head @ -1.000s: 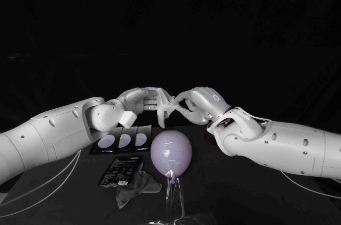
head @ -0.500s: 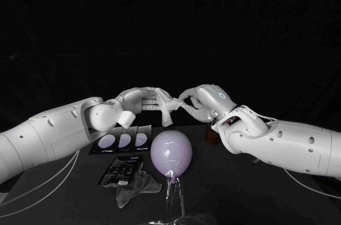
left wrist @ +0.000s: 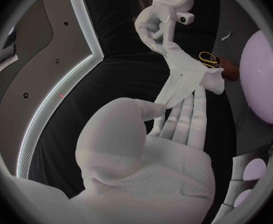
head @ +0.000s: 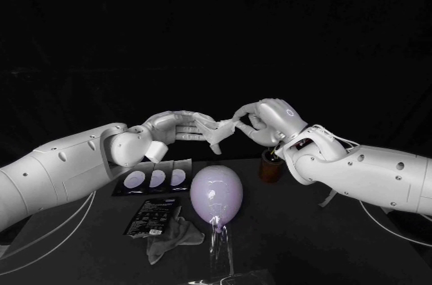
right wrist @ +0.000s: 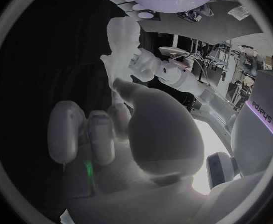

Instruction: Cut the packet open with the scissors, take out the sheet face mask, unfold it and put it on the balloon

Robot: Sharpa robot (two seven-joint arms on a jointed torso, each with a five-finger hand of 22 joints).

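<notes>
The white sheet mask [head: 218,135] hangs folded in the air above the lilac balloon [head: 216,194], which stands on a clear stand at the table's middle. My left hand [head: 178,126] pinches the mask's left edge and my right hand [head: 269,120] pinches its right edge, raised a little higher. In the left wrist view the mask [left wrist: 188,77] stretches from my left hand [left wrist: 150,157] to my right hand [left wrist: 159,21]. In the right wrist view the mask [right wrist: 120,49] hangs past my right hand [right wrist: 133,127]. The cut black packet [head: 151,216] lies at front left. The scissors [left wrist: 207,59] stand in a brown holder [head: 270,169].
A dark tray [head: 153,178] with three pale oval patches lies behind the packet. A crumpled grey cloth [head: 175,236] lies to the right of the packet, by the balloon's stand [head: 220,254].
My right hand has risen and drawn right with its edge of the mask, uncovering the brown holder. The left hand has stayed nearly still.
</notes>
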